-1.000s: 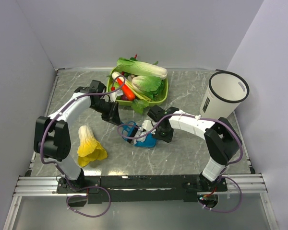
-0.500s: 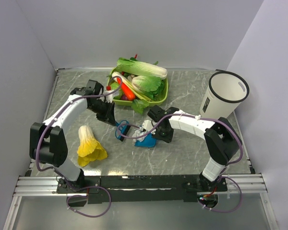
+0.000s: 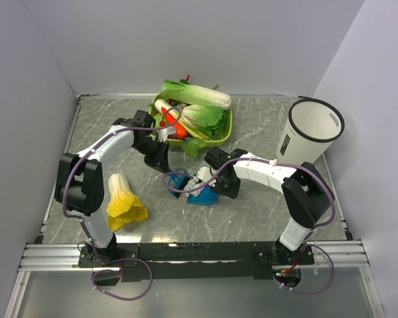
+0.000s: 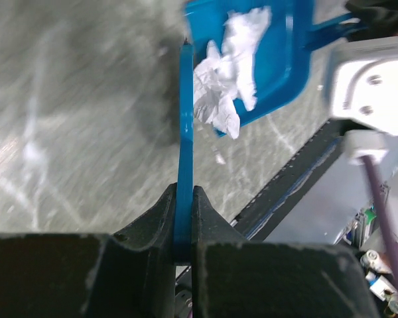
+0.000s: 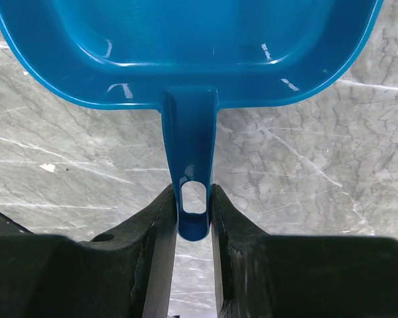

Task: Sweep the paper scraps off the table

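Note:
My left gripper [image 3: 160,158] [image 4: 184,196] is shut on the thin handle of a blue brush [image 3: 176,180] [image 4: 184,126]. The brush head is at the open mouth of a blue dustpan [image 3: 203,194] [image 4: 282,63]. Crumpled white paper scraps [image 4: 227,69] [image 3: 202,176] lie in the pan and spill over its lip. One tiny white fleck [image 4: 220,159] lies on the grey-green marble table [image 3: 252,212] just outside it. My right gripper [image 3: 221,186] [image 5: 194,202] is shut on the dustpan's handle [image 5: 192,152] and holds the pan [image 5: 186,40] on the table.
A green basket [image 3: 227,132] with cabbages and carrots stands at the back centre, close behind my left gripper. A white bin [image 3: 310,138] stands at the right. A yellow-and-white leafy vegetable [image 3: 123,199] lies front left. Grey walls enclose three sides.
My left gripper drew the brush back to the left, then swept it right again to the dustpan's mouth. The right gripper and dustpan have stayed put.

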Robot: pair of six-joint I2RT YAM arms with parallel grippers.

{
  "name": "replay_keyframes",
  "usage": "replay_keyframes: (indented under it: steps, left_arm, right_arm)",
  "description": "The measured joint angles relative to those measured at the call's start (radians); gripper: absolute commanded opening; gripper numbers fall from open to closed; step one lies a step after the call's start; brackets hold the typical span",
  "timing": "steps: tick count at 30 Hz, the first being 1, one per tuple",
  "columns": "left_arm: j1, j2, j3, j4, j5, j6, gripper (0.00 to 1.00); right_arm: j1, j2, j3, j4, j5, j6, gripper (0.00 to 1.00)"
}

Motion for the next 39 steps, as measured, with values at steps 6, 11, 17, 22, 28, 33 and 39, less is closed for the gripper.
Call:
replay_keyframes:
  steps: [6, 11, 17, 22, 28, 33, 39]
  left_arm:
    - [-0.088, 0.049, 0.074, -0.003, 0.055, 0.008, 0.01]
    - [-0.115, 0.07, 0.102, -0.012, 0.077, 0.027, 0.01]
    - [-0.102, 0.069, 0.102, -0.027, 0.051, 0.03, 0.01]
    - [-0.07, 0.029, 0.101, -0.049, 0.01, 0.046, 0.01]
    - [-0.013, -0.079, 0.101, -0.07, -0.042, 0.085, 0.01]
    - [-0.003, -0.166, 0.078, -0.062, -0.106, 0.121, 0.01]
    - [-0.003, -0.21, -0.001, -0.059, -0.166, 0.146, 0.01]
  right_arm:
    - [0.0, 0.004, 0.001, 0.0, 0.0, 0.0, 0.0]
    - [0.0, 0.005, 0.002, 0.0, -0.001, 0.004, 0.0]
    - [0.0, 0.005, 0.002, 0.0, -0.002, 0.011, 0.0]
    - [0.0, 0.005, 0.002, 0.0, -0.002, 0.016, 0.0]
    - [0.0, 0.005, 0.002, 0.002, -0.006, 0.023, 0.0]
    - [0.0, -0.013, -0.003, 0.008, -0.011, 0.026, 0.0]
    - [-0.013, -0.152, -0.047, 0.002, -0.029, 0.018, 0.0]
